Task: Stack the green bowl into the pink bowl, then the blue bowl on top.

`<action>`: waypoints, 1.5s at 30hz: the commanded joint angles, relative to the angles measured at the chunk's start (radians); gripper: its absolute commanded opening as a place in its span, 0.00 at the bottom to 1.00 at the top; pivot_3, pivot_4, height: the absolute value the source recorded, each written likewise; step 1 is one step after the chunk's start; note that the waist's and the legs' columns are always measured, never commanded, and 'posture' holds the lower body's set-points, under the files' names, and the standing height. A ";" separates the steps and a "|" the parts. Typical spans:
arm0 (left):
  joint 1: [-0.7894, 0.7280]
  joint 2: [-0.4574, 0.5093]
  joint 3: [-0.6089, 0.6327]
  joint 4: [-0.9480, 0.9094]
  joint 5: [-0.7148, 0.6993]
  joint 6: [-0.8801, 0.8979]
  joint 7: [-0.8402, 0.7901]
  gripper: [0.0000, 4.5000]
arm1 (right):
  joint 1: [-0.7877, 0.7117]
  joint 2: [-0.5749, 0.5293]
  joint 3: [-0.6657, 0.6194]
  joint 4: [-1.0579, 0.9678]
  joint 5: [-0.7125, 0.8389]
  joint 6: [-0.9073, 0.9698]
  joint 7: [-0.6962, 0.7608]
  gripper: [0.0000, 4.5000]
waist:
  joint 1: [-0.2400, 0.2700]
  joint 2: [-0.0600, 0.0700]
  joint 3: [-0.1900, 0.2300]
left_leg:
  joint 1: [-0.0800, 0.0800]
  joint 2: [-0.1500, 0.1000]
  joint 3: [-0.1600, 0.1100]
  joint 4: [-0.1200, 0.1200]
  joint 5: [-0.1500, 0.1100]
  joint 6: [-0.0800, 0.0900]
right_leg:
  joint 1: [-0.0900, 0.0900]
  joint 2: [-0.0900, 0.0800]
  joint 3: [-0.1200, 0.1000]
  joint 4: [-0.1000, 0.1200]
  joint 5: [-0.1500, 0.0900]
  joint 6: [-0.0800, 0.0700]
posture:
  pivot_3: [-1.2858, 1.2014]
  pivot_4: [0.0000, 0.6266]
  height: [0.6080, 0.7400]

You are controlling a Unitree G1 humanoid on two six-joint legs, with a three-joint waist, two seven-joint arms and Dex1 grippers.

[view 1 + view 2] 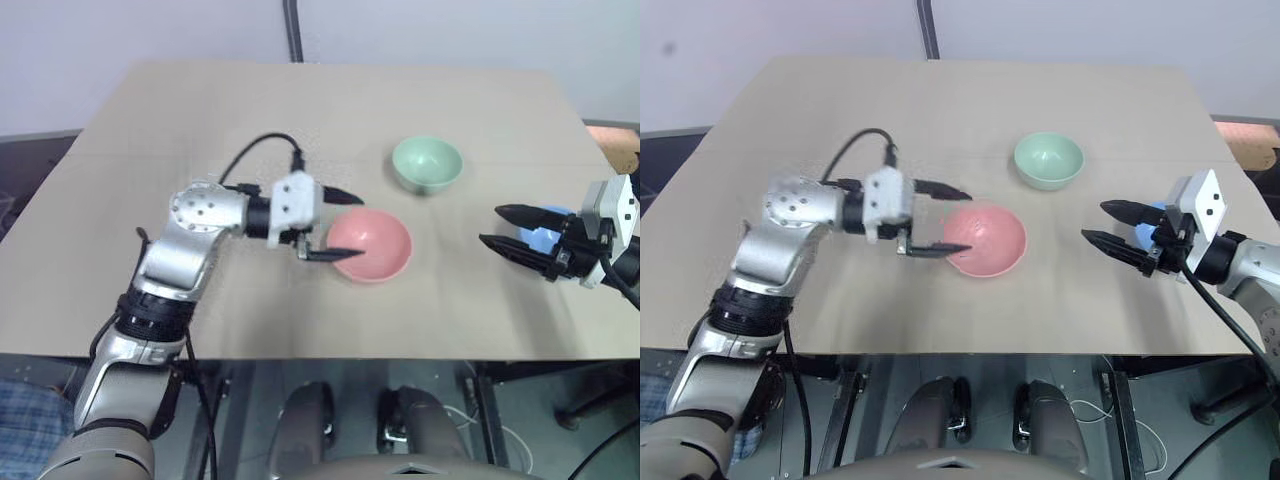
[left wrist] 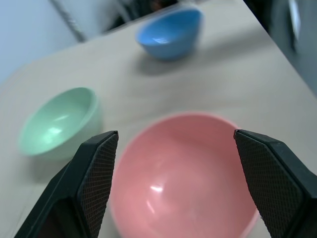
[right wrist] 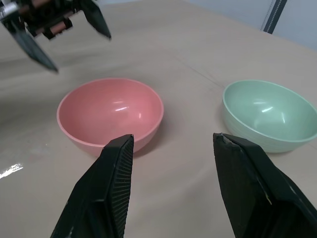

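The pink bowl (image 1: 372,245) stands upright at the table's middle. My left gripper (image 1: 358,226) is open at the bowl's left rim, its fingers (image 2: 99,168) spread less wide than the bowl and holding nothing. The green bowl (image 1: 427,164) sits behind and to the right of the pink one, apart from it. Most of the blue bowl (image 1: 540,240) is hidden behind my right gripper (image 1: 490,225) at the right side of the table. That gripper is open and empty, pointing left toward the pink bowl (image 3: 111,111) and the green bowl (image 3: 270,114).
All three bowls rest on a beige table (image 1: 200,120) whose front edge lies just below both arms. A dark pole (image 1: 292,30) rises behind the far edge. A brown object (image 1: 615,140) sits past the table's right edge.
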 commanded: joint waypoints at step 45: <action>0.422 0.182 0.514 -0.253 -0.287 0.209 0.263 0.88 | -0.992 0.416 0.757 1.068 -0.829 -0.092 0.013 0.63 | -0.024 0.002 0.001 | -0.003 -0.001 0.004 -0.001 0.000 0.000 | -0.007 -0.004 0.001 0.006 0.002 -0.005 | 0.52 0.24 1.00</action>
